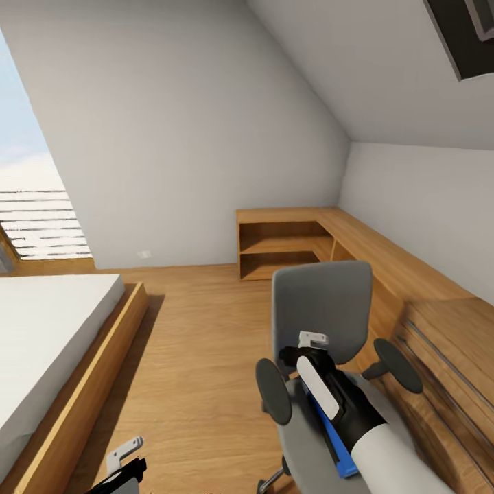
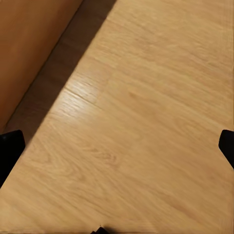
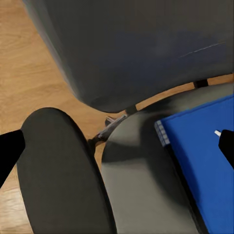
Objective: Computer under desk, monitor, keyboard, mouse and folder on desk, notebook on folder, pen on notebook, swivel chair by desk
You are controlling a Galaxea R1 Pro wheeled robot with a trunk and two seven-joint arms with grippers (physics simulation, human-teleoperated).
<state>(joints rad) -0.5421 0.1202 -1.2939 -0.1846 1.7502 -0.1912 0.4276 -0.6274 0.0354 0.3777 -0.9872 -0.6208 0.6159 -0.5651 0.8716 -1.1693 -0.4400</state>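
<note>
The grey swivel chair point(image 1: 322, 309) stands on the wooden floor of the bedroom, beside the low wood unit. A bright blue folder point(image 1: 341, 446) lies flat on its seat point(image 3: 141, 190), partly hidden by my right arm. My right gripper point(image 1: 309, 346) hovers open over the seat, near the base of the backrest point(image 3: 146, 48). The right wrist view has the gripper point(image 3: 117, 148) spread between the dark armrest point(image 3: 63, 170) and the folder point(image 3: 204, 161), holding nothing. My left gripper point(image 1: 127, 466) hangs low and open point(image 2: 117, 146) over bare floor. Desk, computer, monitor, keyboard, mouse, notebook and pen are out of view.
A low light-wood shelving unit point(image 1: 288, 247) runs along the back wall and down the right side, close to the chair. A low wooden-framed bed point(image 1: 55, 343) fills the left; its frame point(image 2: 29, 48) is near my left gripper. Open floor point(image 1: 199, 343) lies between bed and chair.
</note>
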